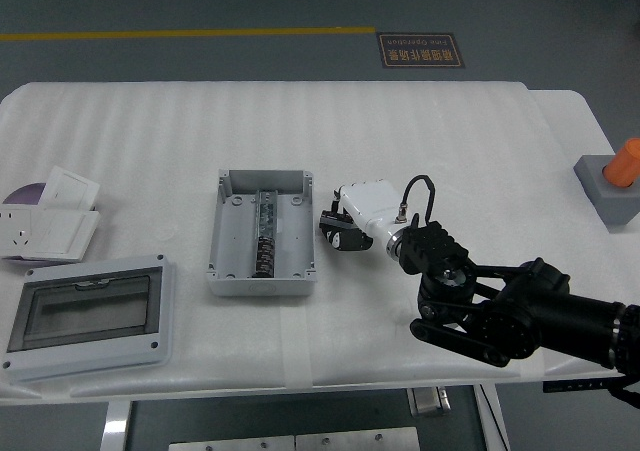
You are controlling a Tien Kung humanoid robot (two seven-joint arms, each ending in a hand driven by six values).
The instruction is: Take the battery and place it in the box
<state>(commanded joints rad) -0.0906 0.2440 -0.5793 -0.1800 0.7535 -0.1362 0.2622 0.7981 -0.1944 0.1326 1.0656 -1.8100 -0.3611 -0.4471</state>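
The grey open box (262, 233) lies at the table's middle, with a dark terminal strip (264, 233) running down its inside. My right hand (338, 225), white with black fingers, is just right of the box's right wall, low over the table. Its fingers are curled around a small dark object, which I take for the battery (333, 229); the fingers hide most of it. The black right arm (500, 306) comes in from the lower right. The left arm is out of view.
The box's grey lid with a clear window (88, 311) lies at the front left. White socket plates (55, 221) and a purple disc (18, 193) lie at the left edge. A grey block with an orange cylinder (612, 179) stands at the right edge.
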